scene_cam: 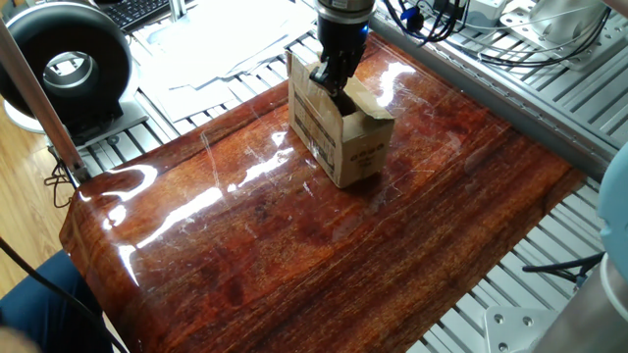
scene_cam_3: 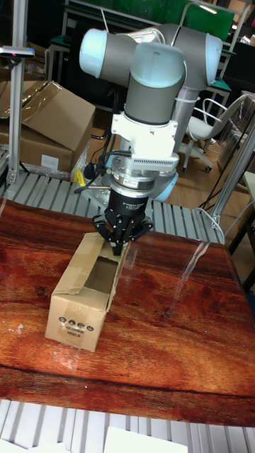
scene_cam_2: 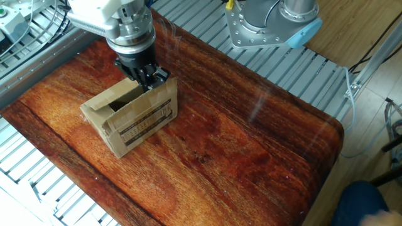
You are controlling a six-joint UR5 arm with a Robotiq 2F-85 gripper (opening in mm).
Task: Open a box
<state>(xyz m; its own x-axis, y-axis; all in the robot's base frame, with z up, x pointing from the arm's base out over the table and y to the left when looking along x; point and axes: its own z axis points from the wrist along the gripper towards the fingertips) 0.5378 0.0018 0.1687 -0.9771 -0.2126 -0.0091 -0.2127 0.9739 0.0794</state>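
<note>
The box point(scene_cam: 358, 157) is a small brown carton with black print, standing on the glossy wooden table point(scene_cam: 294, 265). Its top is open and dark inside. One long flap point(scene_cam: 304, 98) stands upright above the printed side. My gripper point(scene_cam: 329, 80) points straight down at the flap's top edge, with its fingers pinched on that edge. In the other fixed view the gripper point(scene_cam_2: 151, 80) meets the raised flap point(scene_cam_2: 151, 107) at the far corner of the box point(scene_cam_2: 125, 129). The tall fixed view shows the gripper point(scene_cam_3: 117, 248) at the far right rim of the box point(scene_cam_3: 74, 318).
A black round device point(scene_cam: 69, 64) and loose papers point(scene_cam: 216, 39) lie beyond the table's far left edge. The arm's base point(scene_cam_2: 270, 22) stands on the slatted frame behind the table. Large cardboard cartons point(scene_cam_3: 42, 120) and a chair point(scene_cam_3: 205, 127) are in the background.
</note>
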